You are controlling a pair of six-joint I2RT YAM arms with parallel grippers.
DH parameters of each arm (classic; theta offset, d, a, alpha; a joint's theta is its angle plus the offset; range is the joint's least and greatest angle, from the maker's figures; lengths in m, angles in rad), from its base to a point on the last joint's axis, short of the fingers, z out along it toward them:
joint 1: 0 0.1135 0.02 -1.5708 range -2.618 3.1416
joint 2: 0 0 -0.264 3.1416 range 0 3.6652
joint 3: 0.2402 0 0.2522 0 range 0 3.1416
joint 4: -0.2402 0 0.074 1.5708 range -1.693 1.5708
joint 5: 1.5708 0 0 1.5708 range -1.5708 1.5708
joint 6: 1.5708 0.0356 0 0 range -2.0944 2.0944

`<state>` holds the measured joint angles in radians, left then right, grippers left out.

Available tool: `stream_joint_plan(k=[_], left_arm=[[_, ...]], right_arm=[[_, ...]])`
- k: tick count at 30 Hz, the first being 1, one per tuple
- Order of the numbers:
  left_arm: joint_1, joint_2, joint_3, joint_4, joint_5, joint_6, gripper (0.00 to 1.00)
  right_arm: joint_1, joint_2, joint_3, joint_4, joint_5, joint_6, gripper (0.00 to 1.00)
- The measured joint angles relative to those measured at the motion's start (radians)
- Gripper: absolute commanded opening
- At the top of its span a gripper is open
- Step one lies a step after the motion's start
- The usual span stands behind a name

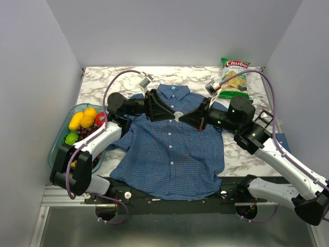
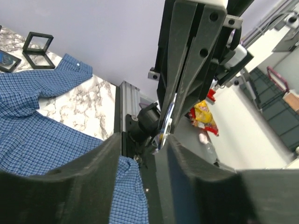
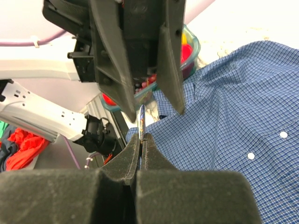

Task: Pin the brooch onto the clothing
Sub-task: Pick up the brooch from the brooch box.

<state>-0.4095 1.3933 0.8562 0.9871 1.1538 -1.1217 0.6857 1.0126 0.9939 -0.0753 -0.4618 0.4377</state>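
The blue checked shirt (image 1: pixel 172 154) lies flat and buttoned on the marble table, collar at the far side. Both grippers meet high above its chest. My right gripper (image 1: pixel 185 118) is shut on the brooch (image 1: pixel 178 116), a thin round disc. The brooch shows edge-on in the right wrist view (image 3: pixel 142 119), sticking up from the pressed fingertips of that gripper (image 3: pixel 141 138). My left gripper (image 1: pixel 171 113) is open, its fingers (image 3: pixel 114 70) on either side of the brooch and apart from it. In the left wrist view the brooch (image 2: pixel 166 122) sits just beyond the gap of the left gripper (image 2: pixel 140 156).
A green Chuba chips bag (image 1: pixel 235 77) lies at the far right. A teal bowl (image 1: pixel 55 145) of fruit stands at the left edge. Small black frames (image 2: pixel 37 47) lie beyond the shirt's right sleeve. The metal rail (image 1: pixel 164 198) runs along the near edge.
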Motion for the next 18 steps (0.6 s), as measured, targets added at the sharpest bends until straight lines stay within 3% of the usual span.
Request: stream_joint_plan(k=[6,9,14,18], left_arm=[[-0.023,0.000,0.000,-0.021,0.007,0.025,0.41],[-0.033,0.000,0.000,-0.026,0.007,0.028,0.30],[-0.048,0.000,0.000,-0.032,0.010,0.036,0.01],[-0.048,0.000,0.000,-0.035,0.011,0.041,0.00]], right_arm=[[-0.001,0.000,-0.001,0.003,0.000,0.007,0.01],[-0.001,0.003,-0.007,0.005,0.000,0.008,0.01],[-0.006,0.004,-0.026,0.005,0.002,0.009,0.01],[-0.007,0.003,-0.029,0.007,0.006,0.013,0.01]])
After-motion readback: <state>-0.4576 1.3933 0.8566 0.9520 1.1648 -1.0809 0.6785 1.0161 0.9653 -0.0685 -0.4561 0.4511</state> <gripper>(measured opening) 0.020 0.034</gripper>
